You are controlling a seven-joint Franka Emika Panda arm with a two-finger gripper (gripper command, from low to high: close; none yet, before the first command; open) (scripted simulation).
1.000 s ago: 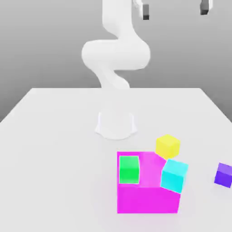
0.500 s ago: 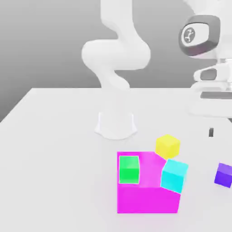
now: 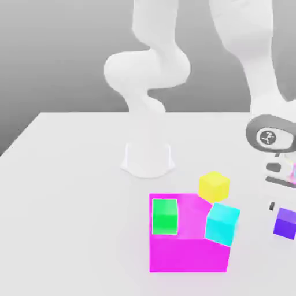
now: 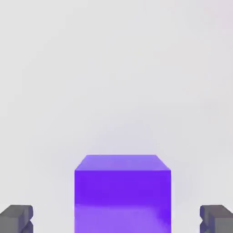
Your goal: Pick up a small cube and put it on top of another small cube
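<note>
White table (image 3: 63,231) spreads under everything you are working with; its far corners show, its near edge is cut off. The white arm (image 3: 147,72) stands at the back, upper links cropped by the frame. At the exterior view's right you have the gripper (image 4: 116,218), partly out of frame, with a small pink and coloured patch on its housing that is hard to make out. Jaws: spread, pinching nothing.

Next, the big magenta block (image 3: 188,254), near the middle, one upper corner hidden from you behind the cyan cube (image 3: 222,224). The cyan cube sits tilted at that corner; you cannot tell what bears it. The green cube (image 3: 165,217) rests on the block's top. The yellow cube (image 3: 214,187) sits at the block's back right upper corner, lower edge covering that corner; whether they touch, you cannot tell.

Last, the small purple cube (image 3: 285,224), on the table at the exterior view's right, just clipped by the border. In the hand view you see it lined up between the two fingers (image 4: 16,218), a gap on either side, its body cut off by the frame. How deep the fingertips reach beside it, you cannot tell.
</note>
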